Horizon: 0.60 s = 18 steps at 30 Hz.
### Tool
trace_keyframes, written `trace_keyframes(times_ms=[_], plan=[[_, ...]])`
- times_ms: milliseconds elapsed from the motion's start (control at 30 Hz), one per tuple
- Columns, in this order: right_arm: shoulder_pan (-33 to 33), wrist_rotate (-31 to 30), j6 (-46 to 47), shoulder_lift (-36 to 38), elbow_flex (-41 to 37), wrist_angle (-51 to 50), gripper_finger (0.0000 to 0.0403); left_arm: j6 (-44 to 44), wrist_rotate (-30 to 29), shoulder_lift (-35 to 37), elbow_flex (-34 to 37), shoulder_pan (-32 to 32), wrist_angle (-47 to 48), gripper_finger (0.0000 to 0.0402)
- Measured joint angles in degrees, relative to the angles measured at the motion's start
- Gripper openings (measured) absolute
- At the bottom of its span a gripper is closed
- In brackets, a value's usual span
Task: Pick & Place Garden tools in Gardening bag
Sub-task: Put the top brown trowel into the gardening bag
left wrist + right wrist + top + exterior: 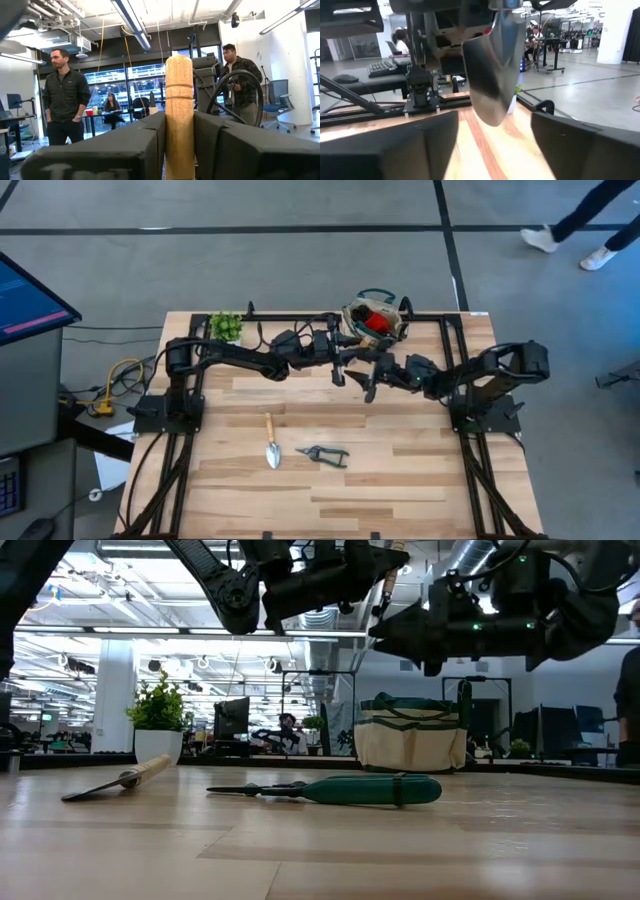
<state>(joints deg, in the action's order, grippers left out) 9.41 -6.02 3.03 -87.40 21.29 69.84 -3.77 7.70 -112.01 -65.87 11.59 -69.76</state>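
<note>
My left gripper is shut on a wooden-handled trowel, held in the air near the table's far edge, just in front of the gardening bag. The trowel's metal blade hangs down in front of my right gripper, which is open, its fingers apart on either side of the blade's tip without touching it. The beige, green-trimmed bag stands on the table with red things inside. A second trowel and green-handled pruners lie flat on the table nearer the front. My left gripper pinches the trowel's wooden handle between its two fingers, below the handle's rounded free end. The fingers lie across the handle. The trowel is lifted clear of the table, roughly upright, handle end up and blade down.
A small potted plant stands at the table's far left. Black frame rails run along the table's far edge and sides. People stand and sit in the room beyond the table. Bare wood lies between the loose tools and the front edge.
</note>
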Motion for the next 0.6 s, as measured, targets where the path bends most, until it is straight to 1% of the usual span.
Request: trace_keyframes(times_ms=[67,133,267,367,433,533,600], plan=[[0.0,0.0,0.0,0.2,0.6,-1.5,0.0270,0.0,-0.3,0.0,0.0,0.1,0.5,0.0050],[0.0,-0.4,0.0,0.8,1.0,-2.5,0.0280,-0.2,-1.3,0.0,0.0,0.2,1.1,0.0050],[0.0,-3.2,0.0,1.7,1.4,-2.6,0.0275,-0.2,-1.7,0.0,0.0,0.2,2.3,0.0050],[0.1,-3.5,0.0,2.4,1.4,-2.7,0.0259,-0.3,-3.3,0.0,0.0,0.2,3.3,0.0050],[0.1,-3.5,0.0,2.5,1.4,-2.3,0.0241,-0.4,-5.1,0.0,0.0,0.2,3.8,0.0050],[0.1,-3.5,0.0,2.5,1.4,-2.1,0.0203,-0.4,-7.0,0.0,0.0,0.2,4.4,0.0050],[0.1,-3.8,0.0,2.4,1.4,-2.1,0.0170,-0.3,-7.3,0.1,0.0,0.2,4.4,0.0050]])
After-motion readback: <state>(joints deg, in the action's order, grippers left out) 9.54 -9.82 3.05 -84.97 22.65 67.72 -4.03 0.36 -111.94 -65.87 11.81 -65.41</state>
